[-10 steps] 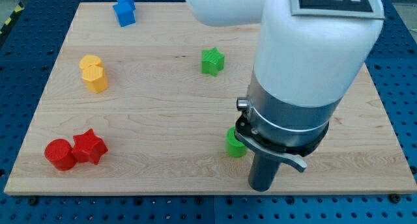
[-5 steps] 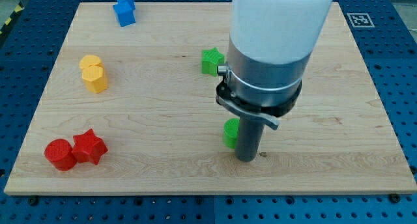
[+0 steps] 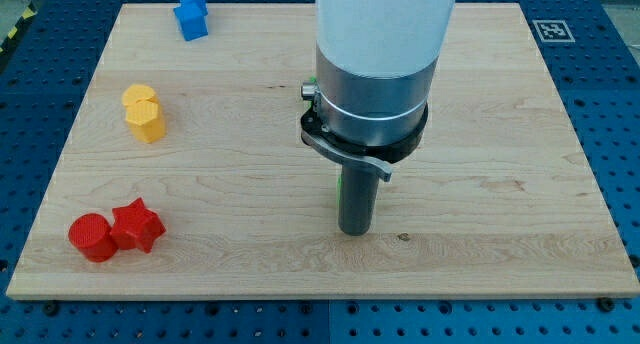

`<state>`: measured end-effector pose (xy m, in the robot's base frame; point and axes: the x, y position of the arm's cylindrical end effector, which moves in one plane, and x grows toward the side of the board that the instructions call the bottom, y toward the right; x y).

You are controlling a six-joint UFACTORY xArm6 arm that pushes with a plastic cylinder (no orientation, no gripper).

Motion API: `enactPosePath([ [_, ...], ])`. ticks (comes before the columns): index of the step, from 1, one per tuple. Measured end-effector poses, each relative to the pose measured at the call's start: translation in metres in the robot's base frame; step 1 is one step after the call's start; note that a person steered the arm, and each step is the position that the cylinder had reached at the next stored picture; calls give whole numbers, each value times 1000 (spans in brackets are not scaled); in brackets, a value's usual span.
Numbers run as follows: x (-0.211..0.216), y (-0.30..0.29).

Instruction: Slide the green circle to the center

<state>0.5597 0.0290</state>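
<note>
Only a thin green sliver of the green circle (image 3: 340,192) shows, at the left edge of my dark rod, below the board's middle. My tip (image 3: 355,231) rests on the board right against the circle, at its right and slightly toward the view's bottom. The arm's big white and grey body covers the board's centre and hides the rest of the circle.
A blue block (image 3: 190,14) lies at the top left. A yellow block (image 3: 144,113) is at the left. A red circle (image 3: 91,236) and a red star (image 3: 136,226) touch at the bottom left. The green star is hidden behind the arm. The wooden board (image 3: 520,184) sits on a blue table.
My tip has moved left and a little up the view, from the circle's lower right to right against it. The circle has shifted slightly left. The arm now covers the green star.
</note>
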Motion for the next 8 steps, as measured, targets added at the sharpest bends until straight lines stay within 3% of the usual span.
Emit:
enactPosePath([
  [6,-38,0],
  [8,-87,0],
])
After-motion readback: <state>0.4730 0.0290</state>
